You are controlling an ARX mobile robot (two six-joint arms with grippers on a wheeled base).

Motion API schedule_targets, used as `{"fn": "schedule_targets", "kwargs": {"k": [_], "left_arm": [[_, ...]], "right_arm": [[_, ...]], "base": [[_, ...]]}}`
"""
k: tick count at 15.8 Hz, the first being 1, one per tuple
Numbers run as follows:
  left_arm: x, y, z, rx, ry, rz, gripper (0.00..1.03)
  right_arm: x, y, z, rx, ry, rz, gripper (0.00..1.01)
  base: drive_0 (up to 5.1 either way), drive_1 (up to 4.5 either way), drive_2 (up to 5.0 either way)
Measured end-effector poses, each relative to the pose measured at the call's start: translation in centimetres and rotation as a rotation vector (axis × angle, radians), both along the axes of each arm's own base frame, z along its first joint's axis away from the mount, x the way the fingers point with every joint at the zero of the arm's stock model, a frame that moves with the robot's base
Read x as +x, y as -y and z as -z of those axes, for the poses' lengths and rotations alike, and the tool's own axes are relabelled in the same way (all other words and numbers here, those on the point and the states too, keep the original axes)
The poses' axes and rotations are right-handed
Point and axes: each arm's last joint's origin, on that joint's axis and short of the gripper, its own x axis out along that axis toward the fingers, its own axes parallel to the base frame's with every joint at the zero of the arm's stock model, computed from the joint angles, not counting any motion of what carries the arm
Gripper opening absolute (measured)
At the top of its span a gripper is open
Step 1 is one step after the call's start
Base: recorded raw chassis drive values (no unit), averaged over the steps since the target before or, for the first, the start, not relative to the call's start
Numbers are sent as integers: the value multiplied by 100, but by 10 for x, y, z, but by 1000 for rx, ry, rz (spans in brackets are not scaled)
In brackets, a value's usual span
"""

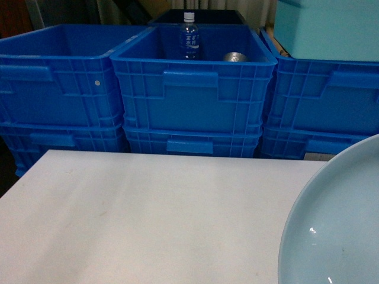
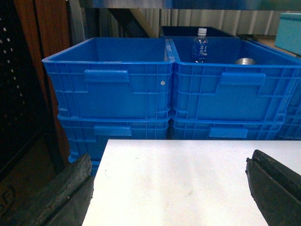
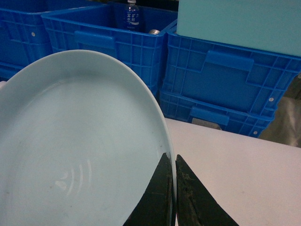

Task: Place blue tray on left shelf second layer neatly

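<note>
- The right pincer [image 3: 173, 188] is clamped on the rim of the blue tray [image 3: 80, 141], one finger inside the dish and one under its outer edge; the tray spreads up and away from the pinch, to its left in the wrist view.
- From the head camera the tray [image 1: 337, 225] hangs over the near right corner of the white counter [image 1: 148, 213]; whether it touches the surface I cannot tell.
- The left pincer [image 2: 169, 188] stands wide apart and empty above the counter's left edge, facing the stacked blue crates [image 2: 113, 80].
- The tray looks stiff, glossy and probably slippery, perhaps breakable; a single rim pinch leaves it levering on the fingers, so slow, level carrying seems wise.
- The left shelf is not clearly in view.
</note>
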Motion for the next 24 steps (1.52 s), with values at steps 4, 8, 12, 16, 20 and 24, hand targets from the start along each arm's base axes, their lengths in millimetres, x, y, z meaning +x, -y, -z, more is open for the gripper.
{"fn": "schedule_targets", "kwargs": {"k": [4, 8, 12, 16, 20, 24], "left_arm": [[0, 0, 0, 0, 0, 0, 98], [0, 0, 0, 0, 0, 0, 98], [0, 0, 0, 0, 0, 0, 98], [0, 0, 0, 0, 0, 1, 98], [0, 0, 0, 0, 0, 0, 98], [0, 0, 0, 0, 0, 0, 98]], "right_arm": [[0, 0, 0, 0, 0, 0, 2], [0, 0, 0, 0, 0, 0, 2], [0, 0, 0, 0, 0, 1, 2], [0, 0, 0, -1, 0, 2, 2], [0, 0, 0, -1, 0, 2, 2], [0, 0, 0, -1, 0, 2, 2]], "base": [[0, 0, 0], [-32, -32, -32], [-114, -114, -114], [-42, -42, -42], [0, 0, 0], [-70, -70, -70]]}}
